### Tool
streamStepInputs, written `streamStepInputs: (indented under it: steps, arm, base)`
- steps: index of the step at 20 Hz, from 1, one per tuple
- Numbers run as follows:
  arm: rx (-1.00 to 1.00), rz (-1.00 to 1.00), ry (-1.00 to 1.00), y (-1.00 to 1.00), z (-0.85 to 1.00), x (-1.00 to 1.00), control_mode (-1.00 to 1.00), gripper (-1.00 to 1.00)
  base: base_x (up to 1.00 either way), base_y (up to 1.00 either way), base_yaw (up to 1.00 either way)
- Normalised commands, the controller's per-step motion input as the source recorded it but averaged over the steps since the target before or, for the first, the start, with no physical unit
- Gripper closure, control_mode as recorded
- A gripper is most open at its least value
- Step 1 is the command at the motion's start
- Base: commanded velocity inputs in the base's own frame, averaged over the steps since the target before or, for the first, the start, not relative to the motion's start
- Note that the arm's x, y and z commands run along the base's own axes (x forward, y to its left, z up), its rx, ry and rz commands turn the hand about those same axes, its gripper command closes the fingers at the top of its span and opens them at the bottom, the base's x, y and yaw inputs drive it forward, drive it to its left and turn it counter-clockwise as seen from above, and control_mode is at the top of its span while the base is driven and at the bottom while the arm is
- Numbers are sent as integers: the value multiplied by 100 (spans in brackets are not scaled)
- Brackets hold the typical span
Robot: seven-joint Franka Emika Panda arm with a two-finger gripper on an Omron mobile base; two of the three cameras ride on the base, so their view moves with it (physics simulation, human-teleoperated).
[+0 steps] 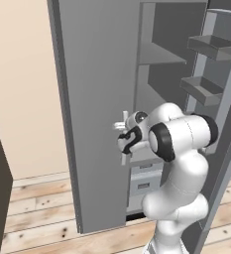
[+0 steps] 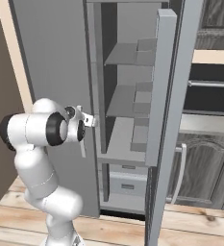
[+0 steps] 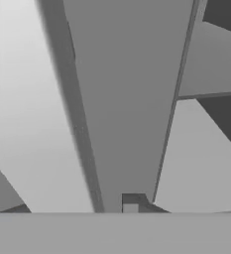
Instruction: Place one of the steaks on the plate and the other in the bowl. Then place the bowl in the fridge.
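Reaching at mid-height toward the left fridge door (image 1: 94,109), with the gripper (image 1: 122,126) at that door's inner edge, close by a slim light handle (image 2: 82,144) running upright behind it. Cannot tell from any view whether the fingers are spread or pinching that edge; in the hand view one dark fingertip (image 3: 132,201) rises against plain grey panels. Standing open, only the right door of the fridge (image 2: 128,72), showing grey shelves (image 2: 123,101), drawers (image 2: 128,182) low down and door racks (image 1: 211,47) on the right door. No sign of steaks, plate or bowl in what is framed.

Judging by looks: a tall, rigid, heavy door, swinging only about its hinge, smooth-faced and likely slippery to a flat push. Best taken by the vertical handle or hooked at the free edge, far from the hinge, for leverage. Likely step in hand: widening the opening ahead of bringing the bowl.
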Motion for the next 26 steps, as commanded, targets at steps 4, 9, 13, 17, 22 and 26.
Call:
streamStepInputs:
  steps: [4, 9, 13, 17, 22, 26]
  arm:
    - [-2, -16, -5, 29, 0, -64, -100, 100]
    - [-9, -17, -2, 53, 0, -60, -100, 100]
    - [-10, -24, 0, 80, 0, -56, -100, 100]
    - [-7, -26, 0, 82, -1, -66, -100, 100]
    - [-3, -25, -2, 74, -9, -66, -100, 100]
    - [-6, -22, 2, 49, -4, -14, -100, 100]
  base:
    - [0, 0, 0]
    - [0, 0, 0]
    - [0, 0, 0]
    - [0, 0, 0]
    - [0, 0, 0]
    - [0, 0, 0]
